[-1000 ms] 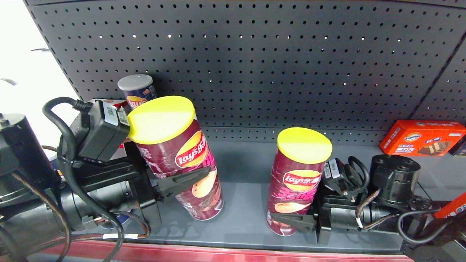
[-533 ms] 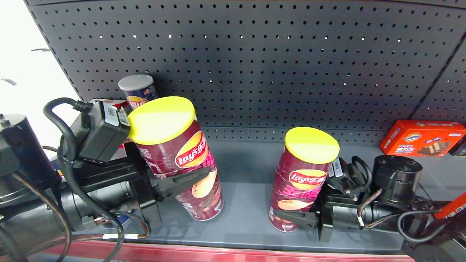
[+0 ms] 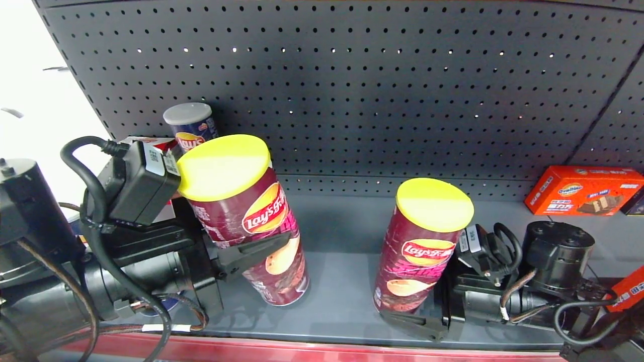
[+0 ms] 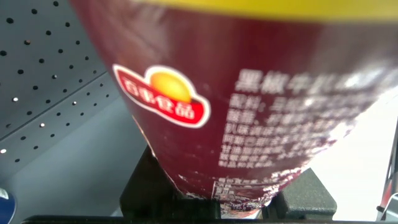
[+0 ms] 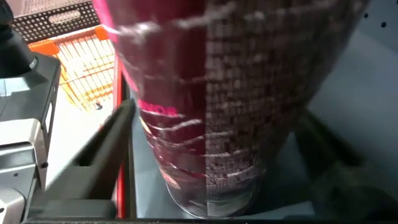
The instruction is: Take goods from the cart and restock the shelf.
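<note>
On the shelf (image 3: pixel 337 236), the left gripper (image 3: pixel 251 241) pinched a tilted chip can (image 3: pixel 246 201). The right gripper (image 3: pixel 402 301) apparently stood spread around the second can (image 3: pixel 422 246). Both tubes likely light, stiff and slippery; grip mid-body.

Apparently the left chip can (image 3: pixel 241 216) hides half the blue can (image 3: pixel 190 123).

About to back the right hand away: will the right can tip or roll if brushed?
Probably tippy: the right can is tall and narrow on a small base and looks tilted. If it falls, its round body would likely roll along the flat shelf. The right hand stands open around it, so a brush seems possible.
</note>
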`<state>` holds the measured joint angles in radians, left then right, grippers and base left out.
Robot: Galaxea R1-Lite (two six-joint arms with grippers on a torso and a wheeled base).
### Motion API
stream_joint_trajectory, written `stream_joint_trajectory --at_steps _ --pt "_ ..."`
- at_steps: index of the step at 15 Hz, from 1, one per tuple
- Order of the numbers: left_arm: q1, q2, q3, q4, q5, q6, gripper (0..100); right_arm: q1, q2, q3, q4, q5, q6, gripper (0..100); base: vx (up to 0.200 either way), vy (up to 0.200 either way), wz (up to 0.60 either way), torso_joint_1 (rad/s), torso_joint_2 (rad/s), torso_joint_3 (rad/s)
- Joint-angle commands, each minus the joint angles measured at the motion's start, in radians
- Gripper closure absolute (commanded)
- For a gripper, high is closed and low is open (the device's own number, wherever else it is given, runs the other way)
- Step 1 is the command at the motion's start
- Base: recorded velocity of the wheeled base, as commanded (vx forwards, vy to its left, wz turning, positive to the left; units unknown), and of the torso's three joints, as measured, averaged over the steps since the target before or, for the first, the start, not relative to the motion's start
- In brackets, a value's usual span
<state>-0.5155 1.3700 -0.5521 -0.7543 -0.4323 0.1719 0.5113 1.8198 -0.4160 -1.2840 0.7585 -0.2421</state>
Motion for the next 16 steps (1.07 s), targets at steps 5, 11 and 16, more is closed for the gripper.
stream_joint_trajectory --at_steps 5,11,16 --pt "0.0 0.0 0.001 0.0 0.0 0.0 100 -0.007 -0.096 0.048 -0.003 -0.002 0.0 0 0.0 0.0 0.0 0.0 0.0 0.0" --pt "0.0 -0.003 0.001 0.0 0.0 0.0 100 -0.102 -0.441 0.266 0.011 -0.004 0.012 0 0.0 0.0 0.0 0.0 0.0 0.0" --pt "-0.001 -0.003 0.0 0.0 0.001 0.0 100 -0.321 -0.735 0.312 0.095 -0.004 0.15 0 0.0 0.0 0.0 0.0 0.0 0.0"
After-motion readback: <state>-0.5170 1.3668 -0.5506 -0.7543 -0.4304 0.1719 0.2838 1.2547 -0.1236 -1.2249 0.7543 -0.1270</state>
